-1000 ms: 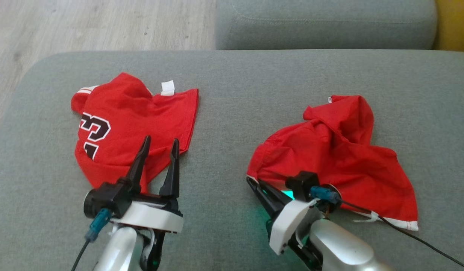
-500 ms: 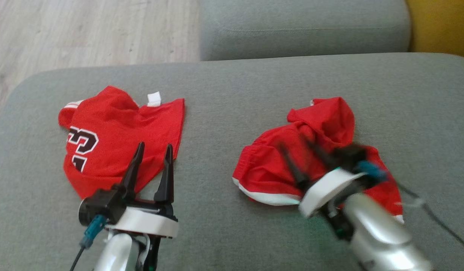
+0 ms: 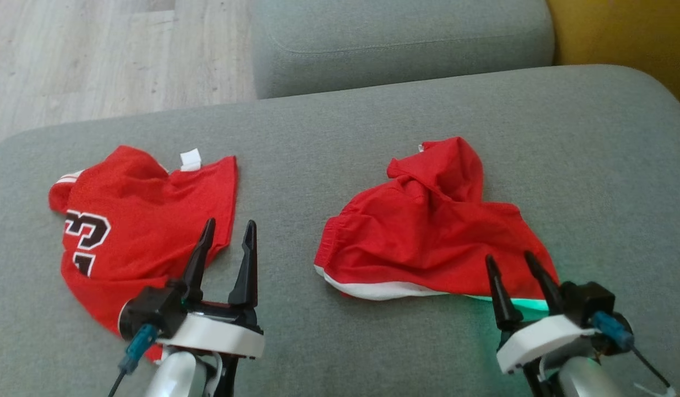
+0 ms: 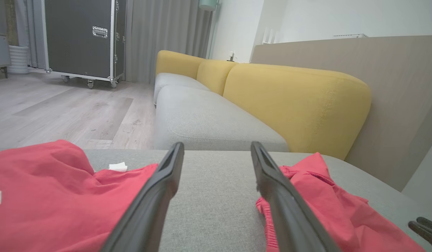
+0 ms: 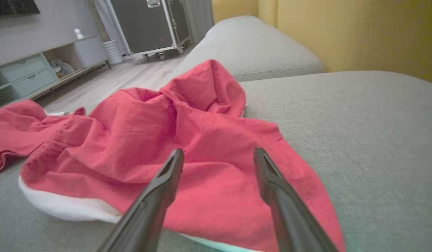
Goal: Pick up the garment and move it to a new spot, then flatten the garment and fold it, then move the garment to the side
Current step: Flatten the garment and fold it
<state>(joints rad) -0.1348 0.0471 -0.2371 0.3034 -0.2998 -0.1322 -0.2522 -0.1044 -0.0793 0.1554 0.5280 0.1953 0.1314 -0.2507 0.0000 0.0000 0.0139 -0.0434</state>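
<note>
A grey sofa seat [image 3: 329,143] lies in front of you with two red garments on it. The crumpled red garment [image 3: 428,242], trimmed in white, sits right of centre in a bunched heap, with one part peaked up at its far side. Your right gripper [image 3: 508,257] hovers at the heap's near right corner, fingers spread, gripping nothing. Your left gripper [image 3: 230,222], also spread and empty, hangs over the near right edge of a numbered red jersey [image 3: 136,220], which lies flatter on the left.

The heap seems to be resting at its spot, so the move looks done. Flattening, folding and moving it aside are not yet done.

There is bare cushion between the two garments, and a wide bare stretch to the far side and right of the heap. On the left the seat's edge curves off toward the wooden floor [image 3: 70,55]. A second cushion [image 3: 400,44] sits at the far side, and a yellow backrest [image 3: 610,33] at the far right.
</note>
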